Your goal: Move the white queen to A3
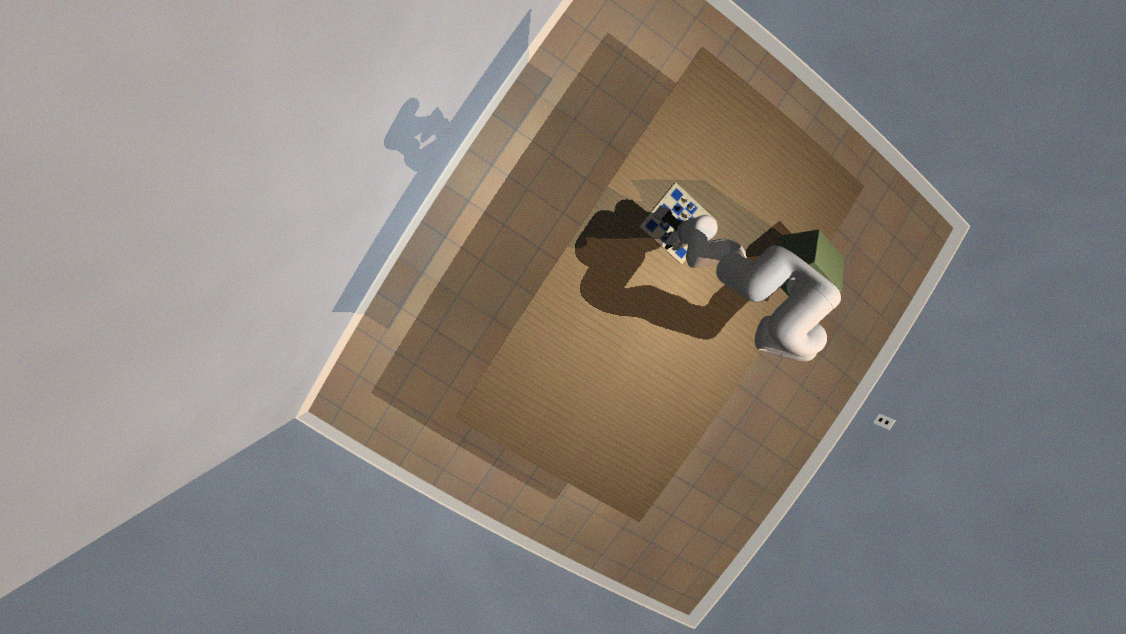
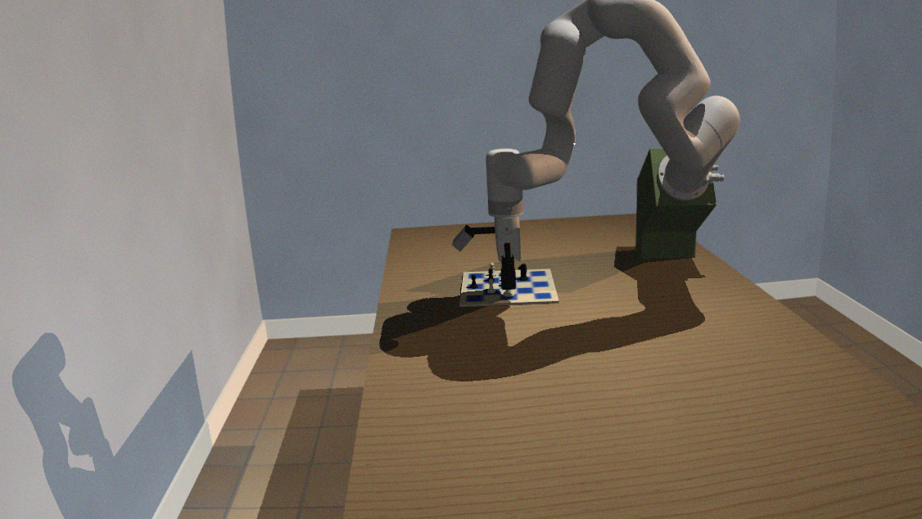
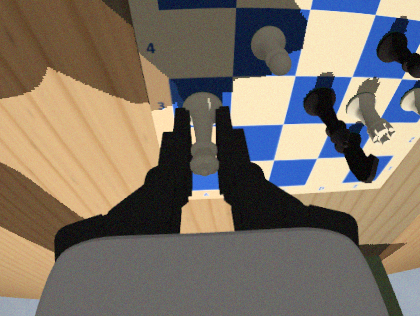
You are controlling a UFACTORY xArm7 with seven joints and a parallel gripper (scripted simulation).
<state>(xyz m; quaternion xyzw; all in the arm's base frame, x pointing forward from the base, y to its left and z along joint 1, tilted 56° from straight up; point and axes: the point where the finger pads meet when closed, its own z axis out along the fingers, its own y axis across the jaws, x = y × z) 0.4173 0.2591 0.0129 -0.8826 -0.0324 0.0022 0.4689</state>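
Top view: arm [image 1: 776, 275] reaching from my green pedestal [image 1: 821, 253] across the wooden table [image 1: 598, 378] to the chessboard [image 1: 676, 220]; my gripper [image 1: 672, 236] is over the board's near edge, and the pieces are too small here to tell apart.

Exterior view: wrist pointing straight down, my gripper [image 2: 508, 283] low over the front row of the chessboard [image 2: 538, 293]. The pale base of the white queen [image 2: 508, 292] shows just below my fingertips, at or very near the board surface; contact cannot be told. A black pawn [image 2: 474, 281] and a white piece [image 2: 491, 272] stand to one side of my fingers, another black piece [image 2: 522, 269] behind them.

Wrist view: my two black fingers are nearly closed, clamped on the white queen [image 3: 201, 130], one on each side of its stem. The queen's base sits over the blue square beside the edge digit 3 [image 3: 160, 106], in the outermost column. Beyond my fingertips a white pawn [image 3: 271, 48] stands one square farther and to the right; a black piece [image 3: 335, 128] and another white piece [image 3: 368, 108] stand further right.
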